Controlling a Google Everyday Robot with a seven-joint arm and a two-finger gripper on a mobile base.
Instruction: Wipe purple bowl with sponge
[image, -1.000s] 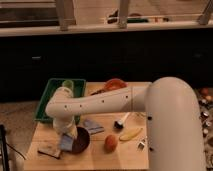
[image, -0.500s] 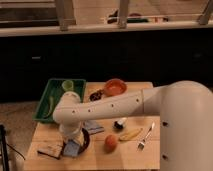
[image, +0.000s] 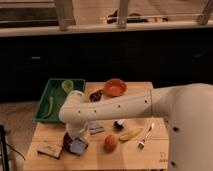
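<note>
1. The purple bowl (image: 67, 142) sits on the wooden table (image: 160, 155) directly under the gripper (image: 77, 136). Only its dark left edge shows past the gripper.
2. The sponge (image: 78, 146), a small grey-blue square, lies at the gripper's tip, over the bowl's right part.
3. The gripper points down at the end of the white arm (image: 120, 106), which reaches in from the picture's right. It is gripping the sponge and holding it above the table.
4. Just left of the gripper in the picture, a brown block (image: 50, 149) lies flat on the table.
5. Just right of the gripper and slightly farther back lies a flat grey-blue piece (image: 96, 128).
6. Farther right of the gripper are a round orange fruit (image: 110, 143), then a banana (image: 130, 134), then a fork (image: 146, 136).
7. Well behind the gripper, an orange bowl (image: 115, 87) stands near the table's far edge.
8. Behind and left of the gripper sits a green tray (image: 46, 102).
</note>
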